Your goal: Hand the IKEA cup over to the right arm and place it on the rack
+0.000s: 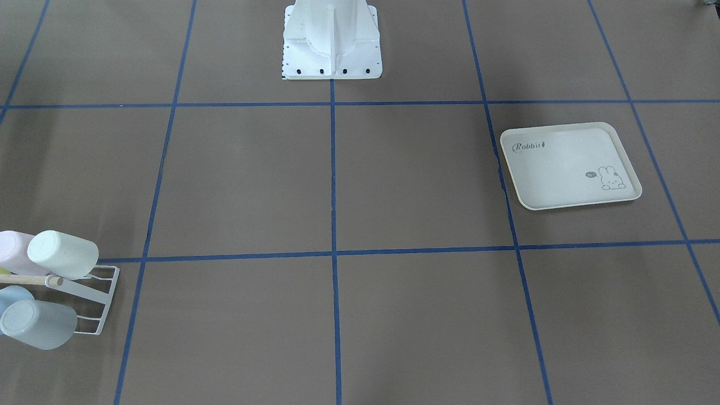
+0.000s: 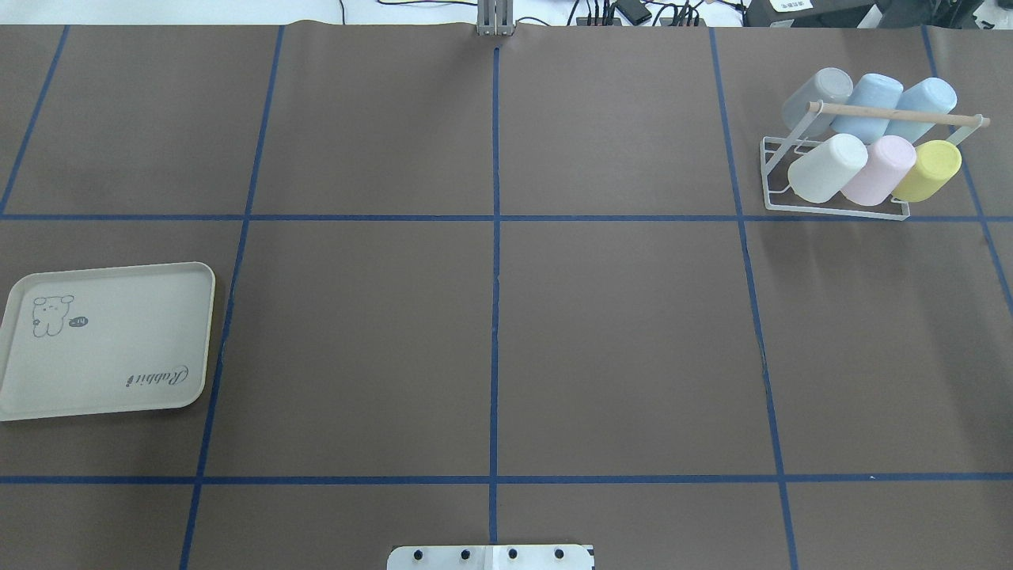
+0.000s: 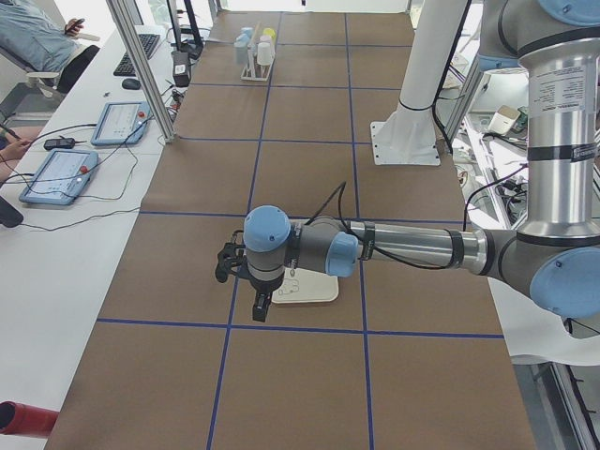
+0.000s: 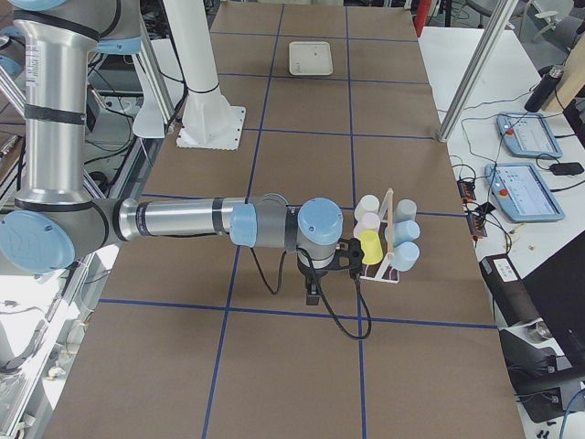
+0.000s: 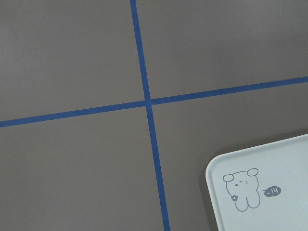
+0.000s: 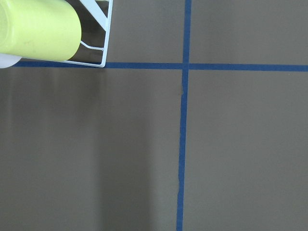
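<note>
Several pastel IKEA cups, among them a white one (image 2: 827, 166), a pink one (image 2: 878, 169) and a yellow one (image 2: 927, 169), hang on the white wire rack (image 2: 831, 210) under its wooden dowel. The right arm (image 4: 183, 219) reaches out low, and its gripper (image 4: 355, 258) sits just beside the yellow cup (image 4: 370, 245); I cannot tell whether it is open or shut. In the right wrist view the yellow cup (image 6: 38, 29) and a rack corner (image 6: 103, 48) fill the top left. The left gripper (image 3: 223, 264) hovers by the cream tray (image 3: 305, 291); I cannot tell its state.
The rabbit tray (image 2: 107, 340) lies bare at the table's left side, and its corner (image 5: 269, 192) shows in the left wrist view. The white robot base (image 1: 332, 39) stands at the table's middle edge. Blue tape lines grid the brown surface. Operators' tablets (image 3: 61, 173) lie on a side desk.
</note>
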